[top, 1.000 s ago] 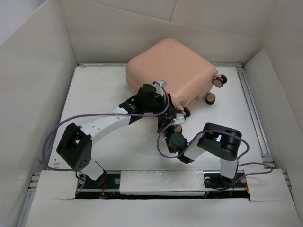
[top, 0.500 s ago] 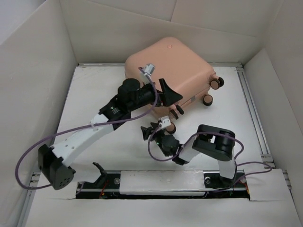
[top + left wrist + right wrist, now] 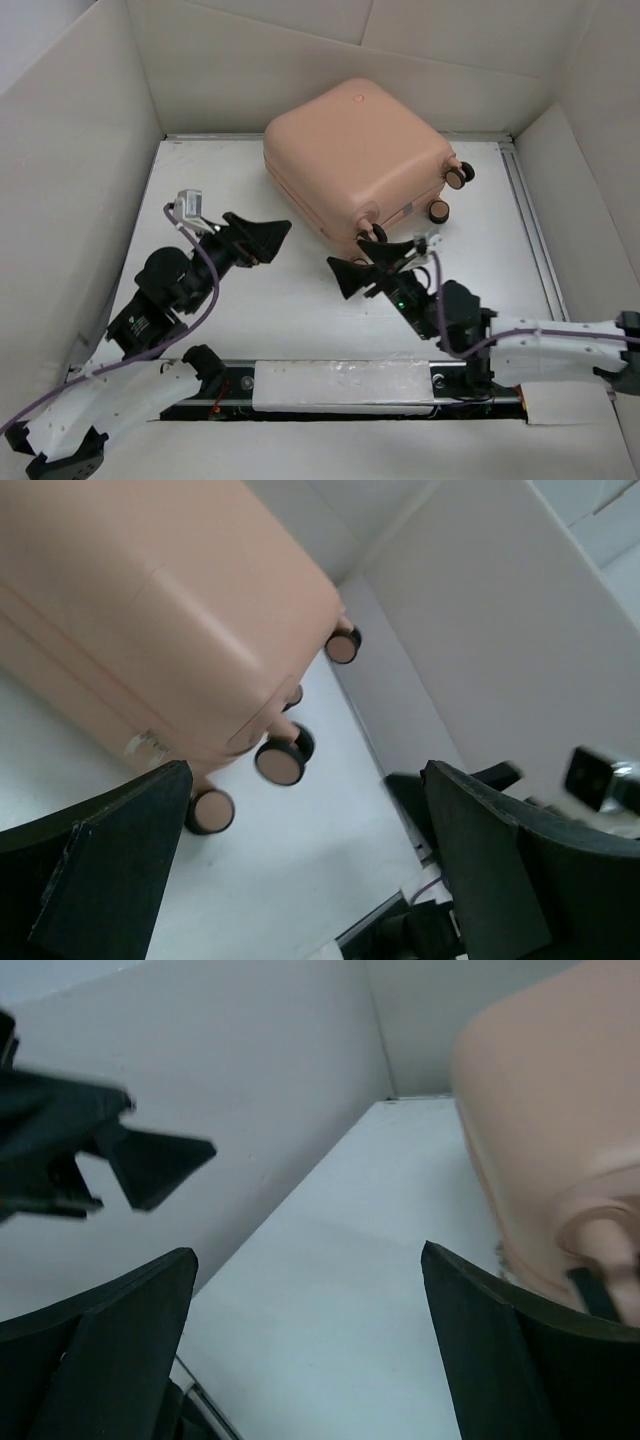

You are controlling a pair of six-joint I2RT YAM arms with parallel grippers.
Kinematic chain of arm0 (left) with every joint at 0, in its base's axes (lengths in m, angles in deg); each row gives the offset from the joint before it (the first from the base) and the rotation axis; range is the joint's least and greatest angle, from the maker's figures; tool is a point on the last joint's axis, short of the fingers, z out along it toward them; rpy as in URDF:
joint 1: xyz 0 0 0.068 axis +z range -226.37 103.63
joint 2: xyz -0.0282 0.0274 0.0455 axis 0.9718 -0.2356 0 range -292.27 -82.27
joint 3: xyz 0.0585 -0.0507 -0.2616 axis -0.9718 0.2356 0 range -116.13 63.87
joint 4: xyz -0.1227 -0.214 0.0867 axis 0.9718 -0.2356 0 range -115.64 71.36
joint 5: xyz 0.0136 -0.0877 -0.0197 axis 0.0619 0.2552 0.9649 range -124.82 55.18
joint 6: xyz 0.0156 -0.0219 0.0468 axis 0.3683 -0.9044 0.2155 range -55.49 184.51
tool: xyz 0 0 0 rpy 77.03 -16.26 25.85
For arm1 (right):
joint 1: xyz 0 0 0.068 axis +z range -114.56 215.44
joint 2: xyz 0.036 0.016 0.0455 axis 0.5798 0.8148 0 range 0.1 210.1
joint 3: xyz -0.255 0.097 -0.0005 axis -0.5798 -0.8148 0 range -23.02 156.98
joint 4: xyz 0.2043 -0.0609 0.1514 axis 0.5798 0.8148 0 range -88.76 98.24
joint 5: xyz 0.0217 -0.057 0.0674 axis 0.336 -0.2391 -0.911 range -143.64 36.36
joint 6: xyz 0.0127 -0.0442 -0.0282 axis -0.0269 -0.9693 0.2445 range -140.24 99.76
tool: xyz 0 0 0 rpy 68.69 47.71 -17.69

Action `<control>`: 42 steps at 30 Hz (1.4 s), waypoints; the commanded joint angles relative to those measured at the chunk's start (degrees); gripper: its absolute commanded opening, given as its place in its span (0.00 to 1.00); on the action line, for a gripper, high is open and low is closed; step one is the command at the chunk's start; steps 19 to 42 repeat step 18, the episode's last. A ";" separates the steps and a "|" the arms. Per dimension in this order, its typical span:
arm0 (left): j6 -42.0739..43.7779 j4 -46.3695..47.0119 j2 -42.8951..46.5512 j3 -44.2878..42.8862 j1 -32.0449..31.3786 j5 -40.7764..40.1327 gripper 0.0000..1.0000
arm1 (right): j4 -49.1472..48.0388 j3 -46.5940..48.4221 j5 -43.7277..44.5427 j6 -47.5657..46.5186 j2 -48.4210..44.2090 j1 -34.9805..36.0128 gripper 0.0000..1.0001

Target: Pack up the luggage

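From my overhead view the left gripper (image 3: 272, 243) hovers above the near-left part of the tabletop (image 3: 230, 180), pointing toward the far-right corner. Its two black fingers are spread wide with nothing between them. A purple cable (image 3: 207, 272) loops along the arm behind it. The left wrist camera confirms this: I look out between the parted fingers at white surface and at the salmon-pink shell beyond, well clear of both tips. The luggage (image 3: 355, 150) sits on the far part of the tabletop, right of centre. It is shut and lies on a broad side, with its back corner up against the far wall (image 3: 300, 60). Its wheels (image 3: 438, 210) face the right edge and the near-right; the lowest one I can see lies just beyond the right arm's fingers. The right gripper (image 3: 350, 256) is just near of the case, over the middle of the tabletop, aimed toward the far-left. Its fingers are likewise wide apart and hold nothing. Through the right wrist camera I see the case's rounded corner at the right of the frame, close to one finger; I cannot tell whether they touch.
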 commanded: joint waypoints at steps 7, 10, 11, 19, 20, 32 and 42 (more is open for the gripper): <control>-4.13 -4.87 17.06 15.05 0.08 -1.44 1.00 | 60.90 5.23 10.18 12.07 -29.24 0.46 1.00; -5.44 -4.87 19.78 16.81 0.08 -1.44 1.00 | 65.13 4.62 10.18 14.79 -32.50 0.46 1.00; -6.05 -4.87 20.40 17.95 0.08 -1.44 1.00 | 65.14 4.61 10.18 14.79 -33.12 0.46 1.00; -8.86 -4.34 22.69 22.53 0.08 -6.18 1.00 | 64.26 0.22 7.28 17.95 -25.50 0.46 1.00; -8.86 -4.34 22.69 22.53 0.08 -6.18 1.00 | 64.26 0.22 7.28 17.95 -25.50 0.46 1.00; -8.86 -4.34 22.69 22.53 0.08 -6.18 1.00 | 64.26 0.22 7.28 17.95 -25.50 0.46 1.00; -8.86 -4.34 22.69 22.53 0.08 -6.18 1.00 | 64.26 0.22 7.28 17.95 -25.50 0.46 1.00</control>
